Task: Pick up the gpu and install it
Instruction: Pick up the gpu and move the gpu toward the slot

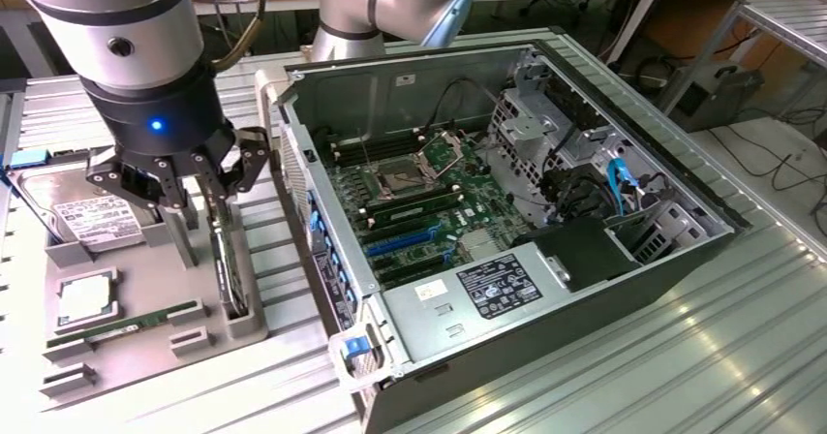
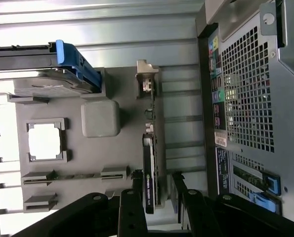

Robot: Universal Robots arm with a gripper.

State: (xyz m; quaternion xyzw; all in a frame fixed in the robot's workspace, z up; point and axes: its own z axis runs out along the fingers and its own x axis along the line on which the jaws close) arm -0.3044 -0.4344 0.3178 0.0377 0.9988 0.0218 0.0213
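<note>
From the exterior view, my fingers (image 1: 248, 161) are spread apart, low over the grey tray (image 1: 142, 356) on the worktop (image 1: 723, 356). The gpu (image 1: 230, 260) stands on edge in the tray's slot, beside the opened computer case (image 1: 672, 260).

From the wrist view, the gpu (image 2: 149, 168) runs between my spread fingers (image 2: 136, 197), one on each side and not clamped. Its metal bracket (image 2: 146, 79) is at the far end.

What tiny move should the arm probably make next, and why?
Probably lower straight down a little: the open end effector hovers over the gpu, which stands on edge in the grey tray. It straddles the card but is not yet gripping it.
</note>
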